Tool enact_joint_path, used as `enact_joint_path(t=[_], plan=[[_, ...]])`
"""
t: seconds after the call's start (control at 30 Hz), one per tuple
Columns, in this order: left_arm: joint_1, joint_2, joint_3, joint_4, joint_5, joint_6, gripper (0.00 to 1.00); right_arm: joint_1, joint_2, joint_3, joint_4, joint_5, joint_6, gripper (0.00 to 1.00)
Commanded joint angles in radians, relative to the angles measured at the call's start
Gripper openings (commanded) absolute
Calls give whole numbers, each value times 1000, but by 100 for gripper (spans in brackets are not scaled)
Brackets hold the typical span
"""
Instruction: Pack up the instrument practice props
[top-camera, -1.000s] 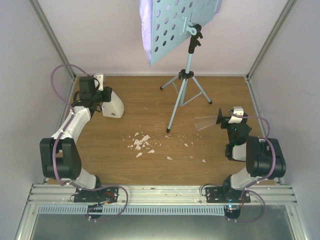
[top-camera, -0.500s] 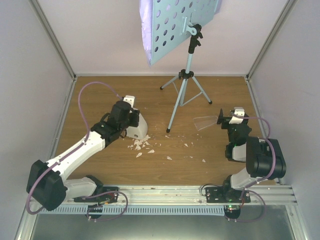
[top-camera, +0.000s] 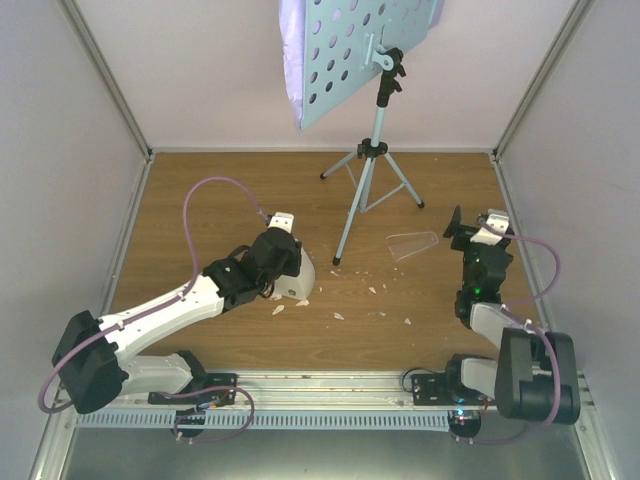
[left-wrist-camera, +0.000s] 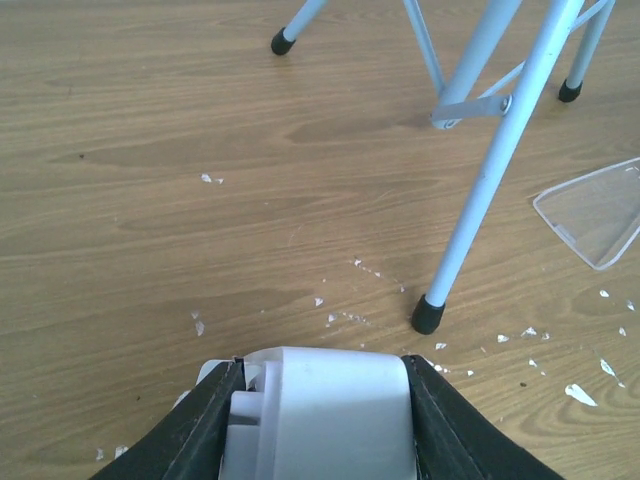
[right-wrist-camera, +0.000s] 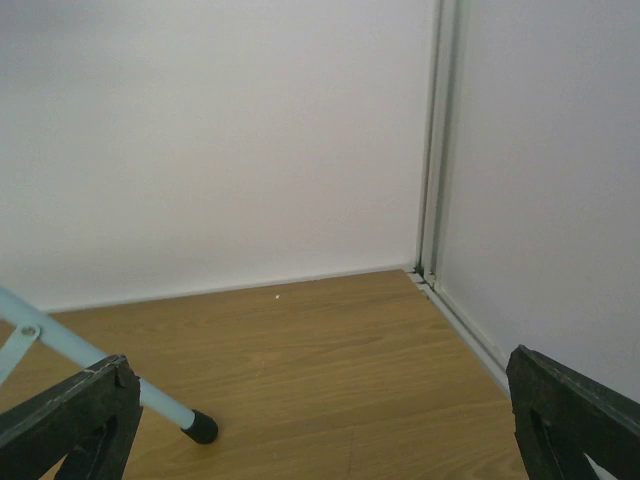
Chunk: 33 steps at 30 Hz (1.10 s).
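Grips the metronome (left-wrist-camera: 320, 390) in the left end effector (left-wrist-camera: 318, 440), seemingly to pack it; holds the right end effector (right-wrist-camera: 320, 425) wide, empty.

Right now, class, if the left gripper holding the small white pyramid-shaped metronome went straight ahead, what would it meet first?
Probably the music stand's thin light-blue tripod leg, near its black foot; depth is unclear.

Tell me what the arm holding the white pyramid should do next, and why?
Probably lift the metronome a little and steer around the music stand: the left tool grips it, and the stand's near foot sits just ahead among crumbs.
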Motion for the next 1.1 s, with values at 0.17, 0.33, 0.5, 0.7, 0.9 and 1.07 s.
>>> enact_joint_path(t=[0.17,0.33,0.5,0.7,0.9,1.07], plan=[[-66,34,-1,83,-8,-66,50,4,-252,128,-520,32,246,100],[-76,-15,-8,87,26,-76,71,0,-417,218,-784,123,394,100],[-76,-128,1,98,91,-37,89,-3,-540,276,-939,134,381,100],[-74,-280,79,24,165,27,99,-3,-571,377,-1096,-26,340,100],[48,-320,228,-141,358,30,99,-3,-543,443,-1144,-407,282,100],[345,-297,140,-84,749,2,99,12,-471,432,-1168,-714,345,91]])
